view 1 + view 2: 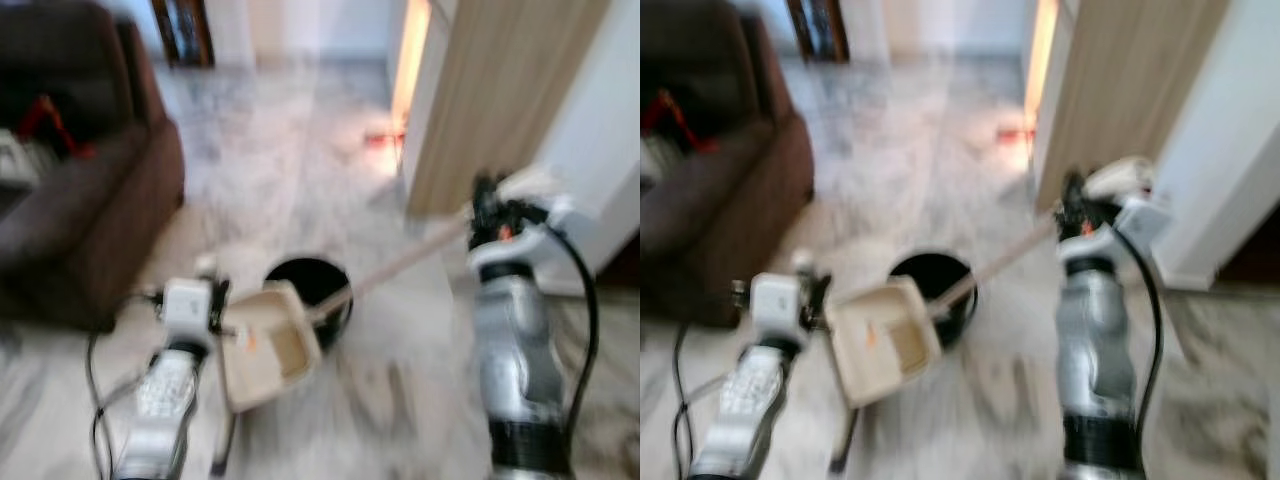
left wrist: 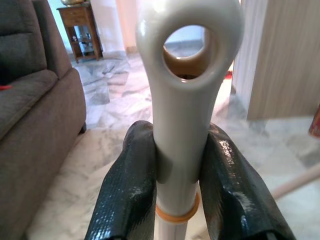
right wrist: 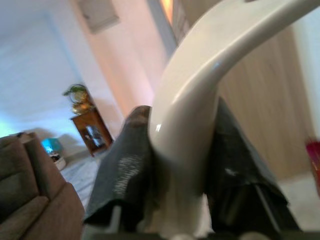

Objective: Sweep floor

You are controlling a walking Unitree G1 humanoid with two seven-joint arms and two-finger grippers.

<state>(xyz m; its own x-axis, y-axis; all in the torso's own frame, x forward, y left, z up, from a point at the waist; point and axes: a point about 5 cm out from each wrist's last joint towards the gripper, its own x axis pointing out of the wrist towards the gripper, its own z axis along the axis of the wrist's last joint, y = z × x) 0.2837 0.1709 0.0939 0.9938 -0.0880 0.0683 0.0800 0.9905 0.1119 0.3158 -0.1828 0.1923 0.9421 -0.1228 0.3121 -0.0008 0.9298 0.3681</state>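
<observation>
Dustpan (image 1: 268, 345): cream plastic, boxy scoop on a long slanting handle, tilted over the rim of the black bin, mouth turned toward it; likely held so to tip sweepings in.
Broom handle (image 2: 187, 95): smooth glossy cream tube ending in a rounded loop with a hanging hole; thin orange band just below the grip.
Left gripper (image 2: 181, 172): clamped on the broom handle just under the loop, one black textured finger (image 2: 127, 190) on each side; high grip keeps the broom hanging steady.
Dustpan handle (image 1: 400, 262): long pale stick slanting from the right gripper down toward the bin, lower end meeting the dustpan's edge.
Right gripper (image 3: 181, 165): closed around the curved cream end of the dustpan handle, both black fingers pressed against it; raised near the wooden door.
Bin (image 1: 325, 285): round, black, open-topped, standing on the floor just behind the dustpan.
Floor (image 1: 300, 160): polished marble, pale with grey veining; no debris discernible through motion blur.
Sofa (image 1: 75, 190): dark brown fabric, on the robot's left.
Door (image 1: 500, 90): light wood panel, on the right, beside a white wall.
Step, as judged: emptying the pan, or readying for another pass.
</observation>
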